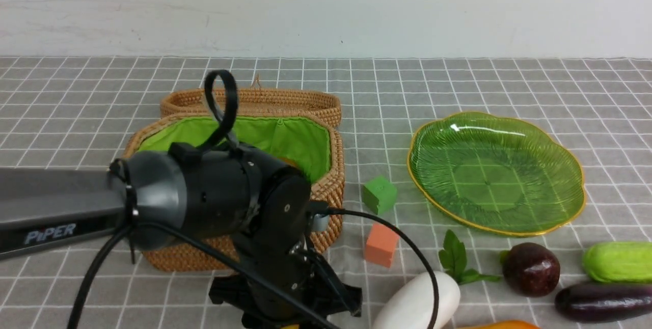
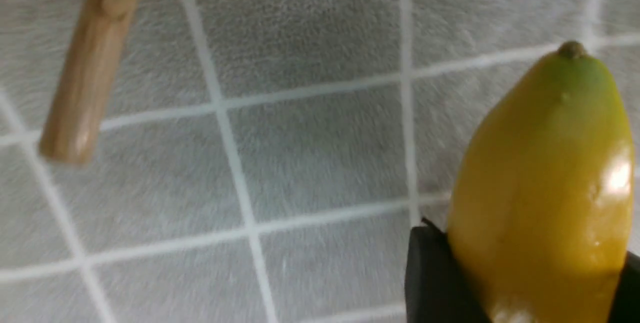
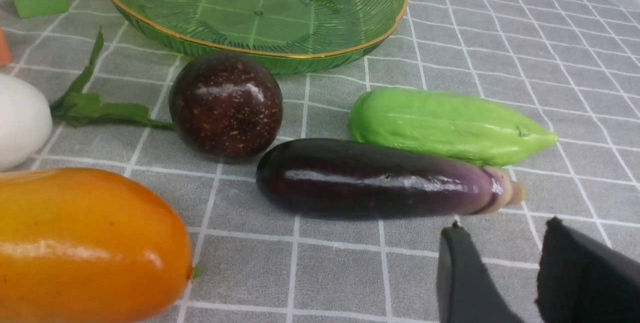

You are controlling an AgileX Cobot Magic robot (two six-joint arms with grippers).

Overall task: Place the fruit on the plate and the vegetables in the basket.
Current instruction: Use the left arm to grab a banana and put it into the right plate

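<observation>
Gripping is confirmed on the left. The left gripper has its 2 black pads set against opposite flanks of the banana, pinching it short of the green tip, which juts past the jaws. This crosswise hold on the narrow body is judged sound for carrying. Whether the fruit is clear of the cloth cannot be told. The plate lies well apart to the right and is bare. The right gripper stands spread, holding nothing, near the stem end of the eggplant. It is likely staged for a run to the basket.
</observation>
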